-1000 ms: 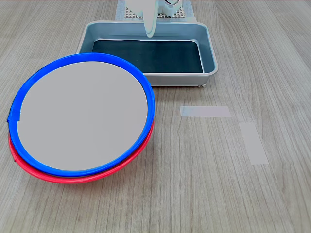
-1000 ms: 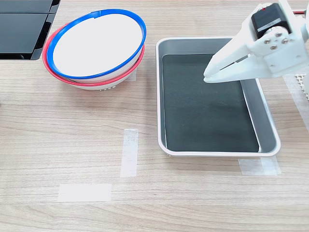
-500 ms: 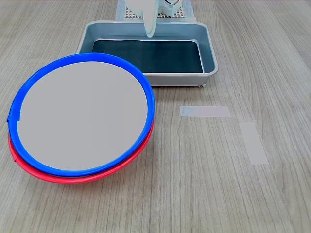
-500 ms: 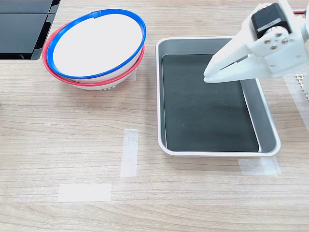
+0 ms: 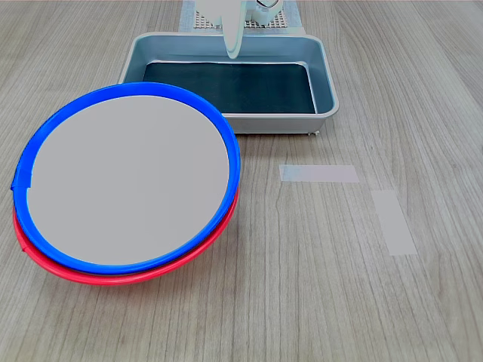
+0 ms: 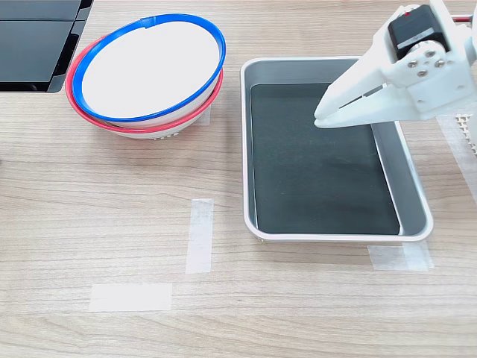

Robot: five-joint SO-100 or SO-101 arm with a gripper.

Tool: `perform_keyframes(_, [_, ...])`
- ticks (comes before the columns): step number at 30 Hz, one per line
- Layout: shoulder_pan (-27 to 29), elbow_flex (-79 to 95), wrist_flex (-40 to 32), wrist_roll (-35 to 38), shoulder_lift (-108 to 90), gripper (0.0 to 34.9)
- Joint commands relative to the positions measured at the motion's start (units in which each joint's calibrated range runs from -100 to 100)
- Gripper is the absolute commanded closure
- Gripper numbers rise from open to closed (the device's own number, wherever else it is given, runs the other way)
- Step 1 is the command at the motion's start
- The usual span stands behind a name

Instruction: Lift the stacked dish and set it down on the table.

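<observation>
The stacked dish (image 5: 128, 177) (image 6: 153, 66), a large shallow bowl with a bright blue rim and pale inside, rests tilted inside a same-sized red-rimmed bowl (image 5: 113, 273) (image 6: 112, 123) on the wood-grain table (image 5: 302, 286) (image 6: 97, 216). My white gripper (image 6: 320, 119) (image 5: 233, 51) hangs shut and holds nothing above the grey metal tray, far from the bowls. It sits at the second exterior view's right.
A grey metal rectangular tray (image 6: 412, 205) (image 5: 326, 83) with a dark mat inside lies under the gripper. Pale tape strips (image 6: 200, 235) (image 5: 318, 173) mark the tabletop. A black object (image 6: 33, 45) sits at the second exterior view's top left corner.
</observation>
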Motion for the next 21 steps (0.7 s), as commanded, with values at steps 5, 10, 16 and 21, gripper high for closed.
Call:
perform_keyframes(5, [2.7, -0.1, 0.9, -2.8, 0.0, 34.6])
perform_keyframes(10, [3.3, -8.0, 1.6, -1.0, 8.9, 28.7])
perform_keyframes(16, [1.0, -22.4, -4.5, 1.0, 30.5, 18.6])
perform_keyframes(21, [-1.4, -36.0, -3.9, -0.7, 46.0, 17.1])
